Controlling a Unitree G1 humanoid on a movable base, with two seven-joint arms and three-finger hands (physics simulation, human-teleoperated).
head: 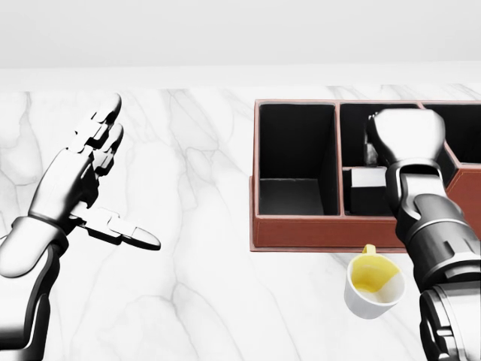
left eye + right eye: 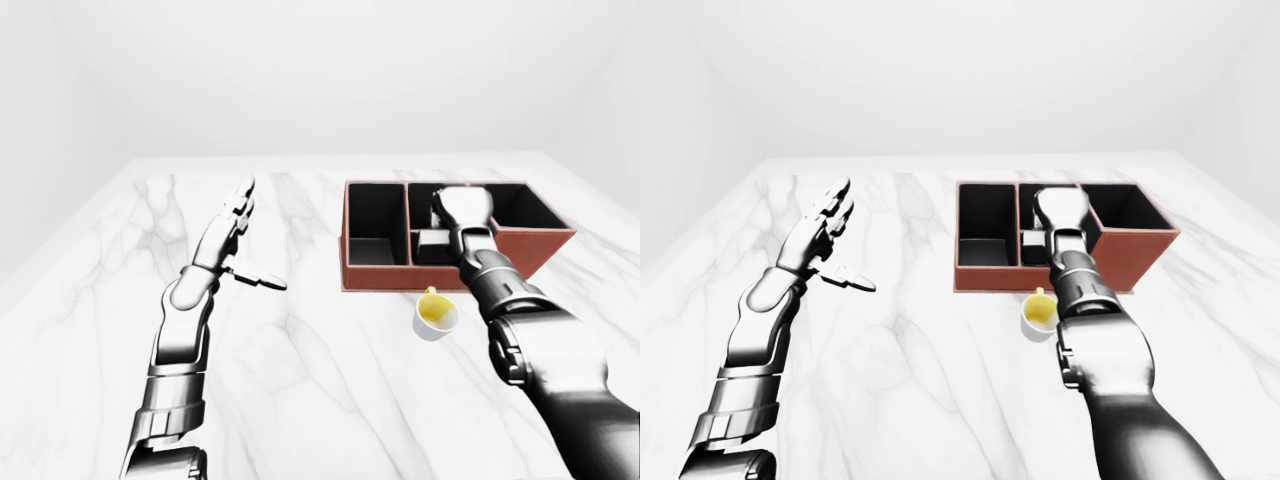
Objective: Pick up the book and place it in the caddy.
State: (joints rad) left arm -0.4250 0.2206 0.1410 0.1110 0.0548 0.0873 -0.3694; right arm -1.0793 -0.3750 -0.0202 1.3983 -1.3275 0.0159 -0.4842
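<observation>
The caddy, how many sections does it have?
3 show. In the caddy, one is at the head view's left, one in the middle under the right hand, one at right; more may be hidden.

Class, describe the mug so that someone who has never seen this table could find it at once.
On the white marble table stands a reddish-brown caddy with black compartments. Just below its near wall in the head view sits the mug, white outside and yellow inside, the only round thing there.
</observation>
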